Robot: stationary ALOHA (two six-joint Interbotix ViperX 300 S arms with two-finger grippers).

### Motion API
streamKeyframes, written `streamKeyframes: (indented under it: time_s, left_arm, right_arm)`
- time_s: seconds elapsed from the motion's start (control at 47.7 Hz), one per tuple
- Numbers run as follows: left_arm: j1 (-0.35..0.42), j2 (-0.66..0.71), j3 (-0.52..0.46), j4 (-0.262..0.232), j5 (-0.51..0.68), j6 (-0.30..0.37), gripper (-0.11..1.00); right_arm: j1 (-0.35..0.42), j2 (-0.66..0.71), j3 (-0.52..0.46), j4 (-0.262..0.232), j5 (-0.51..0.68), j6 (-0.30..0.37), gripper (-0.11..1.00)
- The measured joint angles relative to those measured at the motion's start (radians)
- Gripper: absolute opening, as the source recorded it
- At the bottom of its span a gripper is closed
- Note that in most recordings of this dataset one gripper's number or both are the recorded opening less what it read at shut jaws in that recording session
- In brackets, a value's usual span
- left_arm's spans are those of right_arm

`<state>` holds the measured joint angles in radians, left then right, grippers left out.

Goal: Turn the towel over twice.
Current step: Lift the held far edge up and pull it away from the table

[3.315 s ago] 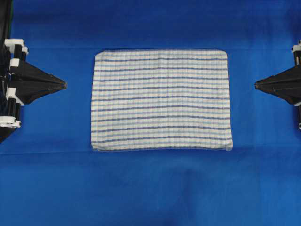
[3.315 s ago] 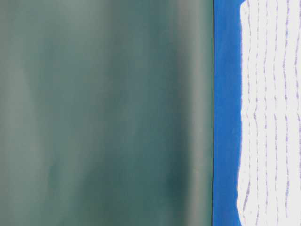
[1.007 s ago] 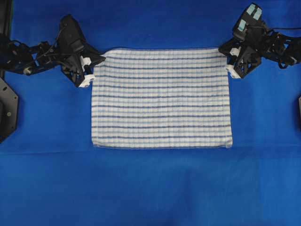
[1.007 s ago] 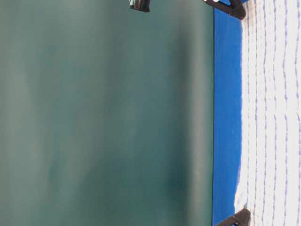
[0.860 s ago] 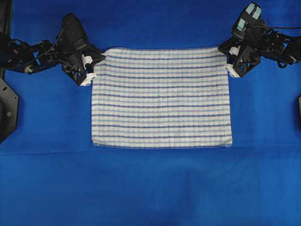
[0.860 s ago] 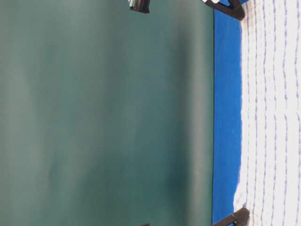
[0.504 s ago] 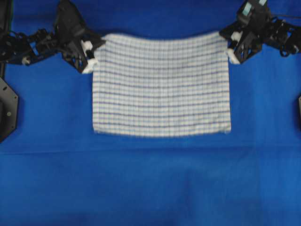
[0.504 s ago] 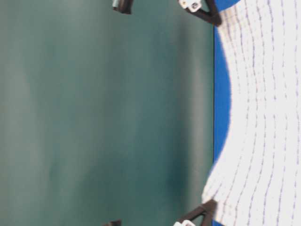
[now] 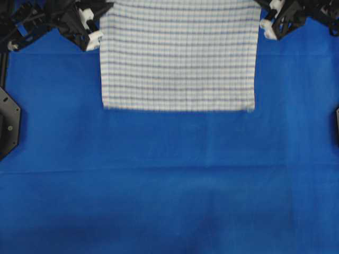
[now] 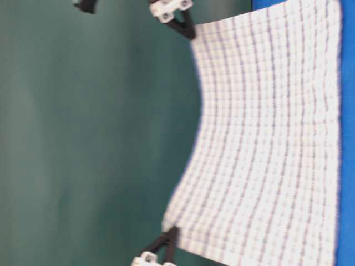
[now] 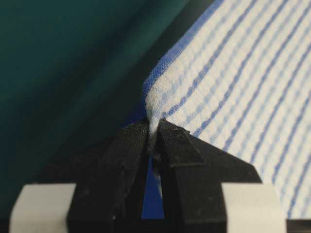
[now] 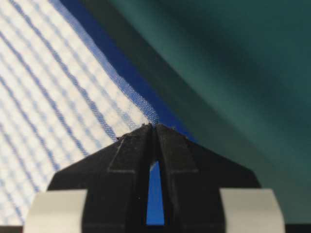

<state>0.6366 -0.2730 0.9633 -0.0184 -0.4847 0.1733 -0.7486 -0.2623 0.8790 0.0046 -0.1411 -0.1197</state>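
Observation:
The towel (image 9: 177, 58), white with thin blue stripes, hangs by its two far corners while its near hem still rests on the blue table cover. My left gripper (image 9: 101, 11) is shut on the far left corner and my right gripper (image 9: 260, 10) on the far right corner. In the left wrist view the left gripper (image 11: 153, 128) pinches a bunched corner of the towel (image 11: 233, 82). The right gripper (image 12: 154, 127) pinches the thin hem corner of the towel (image 12: 53, 111). At table level the towel (image 10: 266, 138) sags between black fingertips (image 10: 183, 25) and fingertips (image 10: 166, 244), well above the table.
The blue table cover (image 9: 169, 185) stretches bare in front of the towel. A black arm base (image 9: 8, 124) sits at the left edge and another base (image 9: 337, 124) at the right edge. A green backdrop (image 10: 83, 138) stands behind the table.
Both grippers have risen and moved toward the far side, still gripping the corners. The towel's far edge has lifted off the table and its near hem has slid away from the front.

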Motion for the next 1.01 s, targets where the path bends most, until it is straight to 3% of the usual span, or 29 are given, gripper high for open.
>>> streamKeyframes:
  time_s: [0.273,0.65,1.007]
  left_arm:
    - [0.0,-0.087,-0.041,-0.002,0.003,0.052,0.03]
    - [-0.023,-0.178,-0.058,-0.002,0.002,0.052,0.03]
    - [-0.115,-0.253,0.0,-0.002,0.038,0.052,0.03]
  right_arm:
    - [0.0,-0.123,-0.094,-0.008,0.114,-0.046,0.06]
    - [0.002,-0.249,-0.161,-0.011,0.232,-0.057,0.06]
    - [0.133,-0.357,-0.107,-0.008,0.368,-0.009,0.06]
